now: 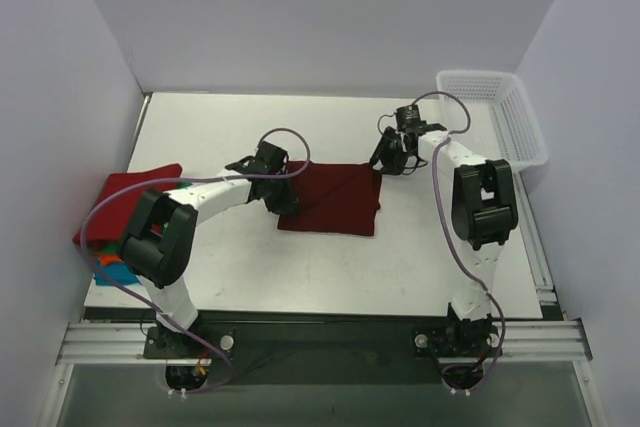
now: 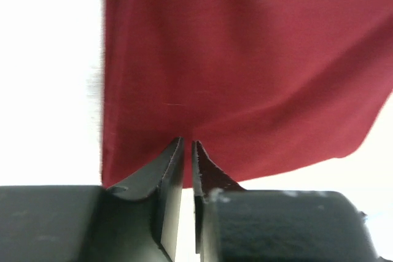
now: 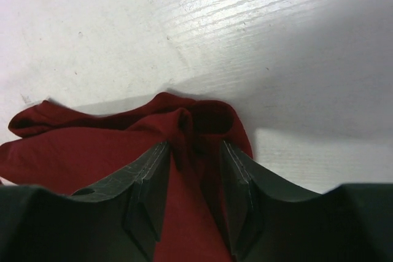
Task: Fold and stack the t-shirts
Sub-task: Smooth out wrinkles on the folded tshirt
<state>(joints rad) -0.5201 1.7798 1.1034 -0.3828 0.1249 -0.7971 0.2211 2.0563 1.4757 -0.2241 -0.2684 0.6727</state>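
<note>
A dark maroon t-shirt [image 1: 335,202] lies folded into a rectangle at the table's middle. My left gripper [image 1: 284,191] is low over its left edge. In the left wrist view its jaws [image 2: 188,142] stand a narrow slit apart with nothing caught in the slit, and the maroon cloth [image 2: 245,72] spreads beyond the tips. My right gripper [image 1: 384,161] is at the shirt's far right corner. It is open [image 3: 195,145], and a bunched fold of the maroon cloth [image 3: 198,115] lies loose between its fingers. A bright red t-shirt [image 1: 132,199] tops a pile at the left.
Green, orange and blue cloth [image 1: 112,265] shows under the red shirt near the table's left front edge. A white mesh basket [image 1: 500,115] stands at the far right corner. Grey walls close in the table on three sides.
</note>
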